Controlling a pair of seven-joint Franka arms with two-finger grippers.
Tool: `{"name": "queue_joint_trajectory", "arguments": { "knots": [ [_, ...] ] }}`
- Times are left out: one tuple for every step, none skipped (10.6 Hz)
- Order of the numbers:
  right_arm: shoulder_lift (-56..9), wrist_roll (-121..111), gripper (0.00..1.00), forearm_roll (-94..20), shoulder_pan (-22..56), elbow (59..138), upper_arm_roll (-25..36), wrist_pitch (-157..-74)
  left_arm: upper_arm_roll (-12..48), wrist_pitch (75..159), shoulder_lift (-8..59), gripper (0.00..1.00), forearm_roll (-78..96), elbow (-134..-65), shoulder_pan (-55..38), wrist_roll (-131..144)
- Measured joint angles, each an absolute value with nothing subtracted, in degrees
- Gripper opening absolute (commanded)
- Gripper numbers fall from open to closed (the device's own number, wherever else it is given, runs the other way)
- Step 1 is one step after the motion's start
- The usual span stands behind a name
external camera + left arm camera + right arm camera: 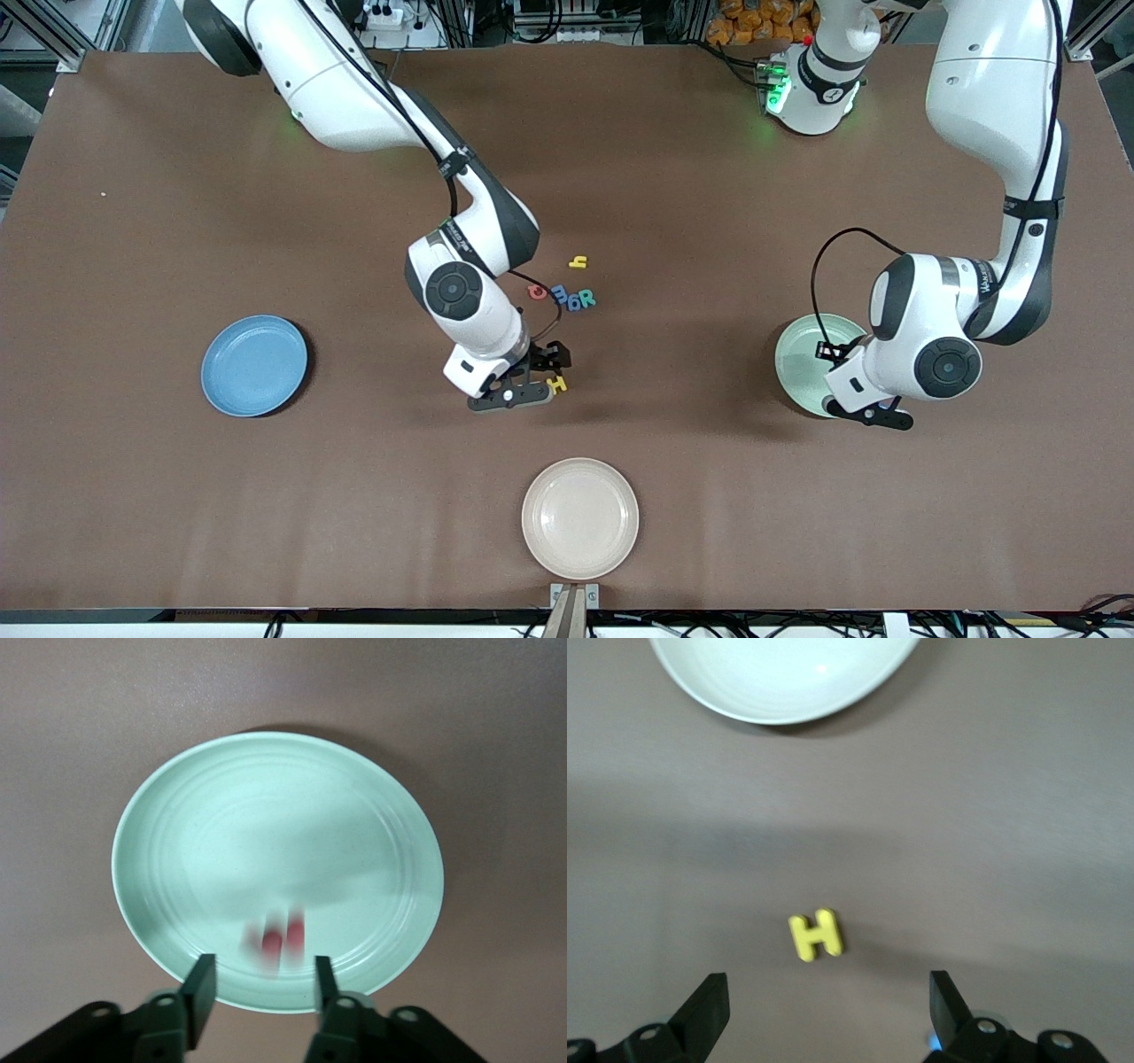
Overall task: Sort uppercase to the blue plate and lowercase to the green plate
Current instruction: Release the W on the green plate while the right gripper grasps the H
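Observation:
My left gripper (261, 988) hangs open over the edge of the pale green plate (266, 815), which also shows beside the left arm (802, 353). A small red letter (279, 939) appears blurred over the plate just past the fingertips, free of them. My right gripper (828, 1005) is open and low over the table, with the yellow H (817, 935) lying just ahead of its fingers (557, 384). The blue plate (254, 365) sits toward the right arm's end. A yellow y (578, 261), red Q (537, 291), blue m (560, 293), blue g (574, 302) and teal R (588, 299) lie mid-table.
A cream-beige plate (580, 518) rests near the table edge closest to the front camera, and its rim shows in the right wrist view (780, 691). The brown tabletop (709, 496) spreads bare around the plates.

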State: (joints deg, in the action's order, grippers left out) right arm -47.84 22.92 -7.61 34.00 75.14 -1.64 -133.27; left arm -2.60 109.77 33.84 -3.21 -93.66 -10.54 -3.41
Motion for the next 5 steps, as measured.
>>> {"name": "queue_joint_trajectory", "arguments": {
  "knots": [
    [-49.4,22.9,1.0,-7.5,34.8,73.8,-1.6,-134.6,-2.6,109.8,33.7,1.0,-3.2,-93.6,-10.5,-3.4],
    [-50.9,22.9,1.0,-7.0,35.3,72.8,-1.5,-135.3,-2.7,109.8,33.4,1.0,-3.2,-93.6,-10.5,-3.4],
    [-52.2,22.9,1.0,-5.6,35.4,72.4,-1.5,-135.4,-2.7,109.8,32.8,1.0,-3.2,-93.5,-10.6,-3.4],
    [-53.2,22.9,1.0,-4.0,35.5,72.2,-1.5,-135.5,-2.6,109.8,31.9,1.0,-3.2,-93.3,-10.8,-3.4],
    [-54.1,22.9,1.0,-2.7,35.6,72.1,-1.5,-135.7,-2.6,109.6,30.7,1.0,-3.2,-92.9,-11.1,-3.4]
  ]
}}
